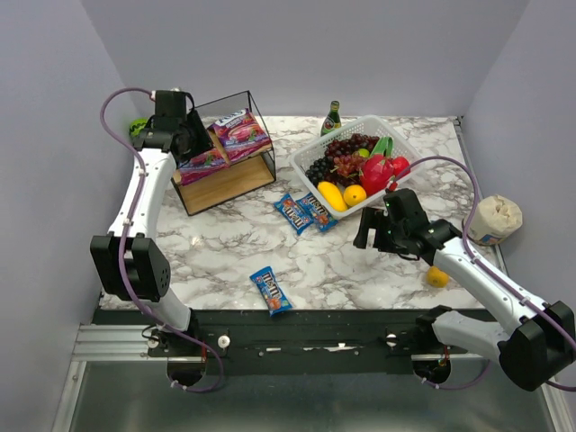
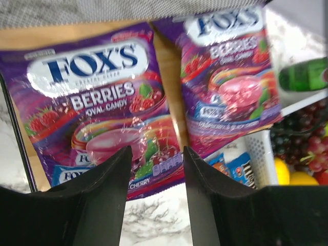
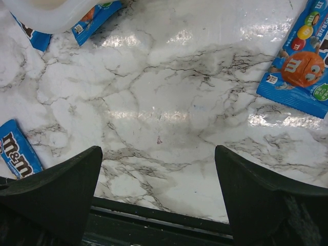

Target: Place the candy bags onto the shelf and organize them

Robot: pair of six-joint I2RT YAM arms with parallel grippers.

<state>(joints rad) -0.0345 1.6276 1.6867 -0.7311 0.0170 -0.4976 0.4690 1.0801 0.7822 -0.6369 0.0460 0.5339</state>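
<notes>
The two purple bags (image 2: 97, 107) (image 2: 230, 77) are lying flat and side by side on the shelf (image 1: 234, 178). From above they seem to be sitting on its upper board, and their near edges are reaching out past the wood. So that half of your job is looking done, though you may judge they are wanting a nudge inward.

The blue packets are what is remaining. Two (image 1: 293, 213) (image 1: 317, 211) are lying touching each other on the marble table (image 1: 225, 252), just beside the white basket (image 1: 301, 166) of fruit. A third (image 1: 271, 291) is sitting alone near the front edge. The overhead view is showing you only these three; none is sitting on the shelf, and its lower board is looking bare.

Your left arm is stretching far forward along the left side of the table, with its elbow folded near the front and its wrist up over the shelf's left end. The left gripper (image 2: 157, 154) is hovering just above the nearer purple bag with its fingers partway apart and nothing between them — it is gripping no bag.

Your right arm is bending in from the right, and the right gripper (image 3: 158, 154) is hanging low over bare marble in front of the basket. Its jaws are standing spread wide and are holding nothing — blue packets are showing at the edges of its wrist view, but none is lying between the fingers.
</notes>
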